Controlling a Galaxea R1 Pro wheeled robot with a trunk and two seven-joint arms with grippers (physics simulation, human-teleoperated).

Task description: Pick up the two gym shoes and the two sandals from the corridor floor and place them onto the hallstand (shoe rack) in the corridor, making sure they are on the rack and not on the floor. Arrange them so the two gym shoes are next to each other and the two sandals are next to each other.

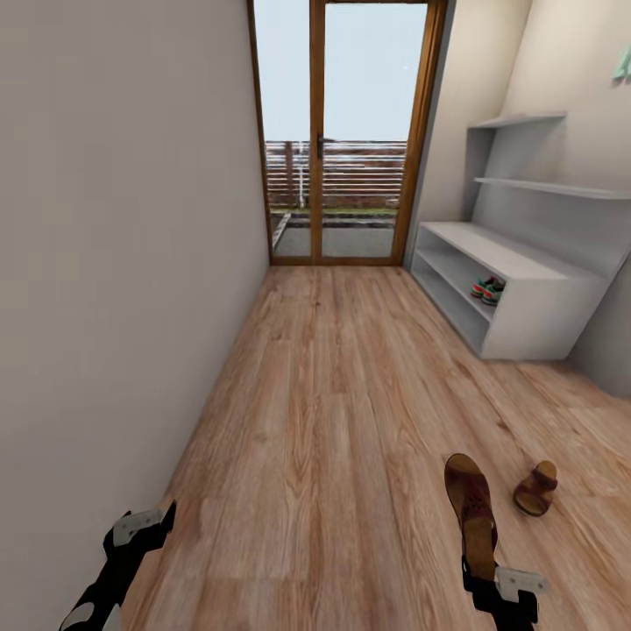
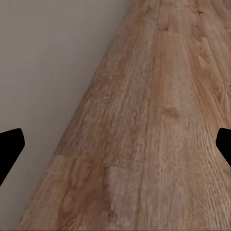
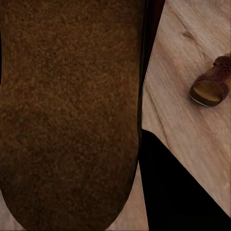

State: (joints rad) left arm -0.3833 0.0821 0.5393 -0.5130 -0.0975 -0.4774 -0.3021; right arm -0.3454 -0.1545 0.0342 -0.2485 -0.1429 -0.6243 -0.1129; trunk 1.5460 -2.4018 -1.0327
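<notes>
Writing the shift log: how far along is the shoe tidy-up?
Done: both gym shoes sit side by side on the hallstand, lower shelf. In hand: the right gripper holds one sandal. Left: racking it, then fetching the other sandal from the floor. The left gripper is open, empty.

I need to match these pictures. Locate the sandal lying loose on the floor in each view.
Head view: loose sandal at lower right, on the floor.
Left wrist view: not in it.
Right wrist view: upper right, beyond the held sandal.
Shared landmark: the wood floor.
</notes>
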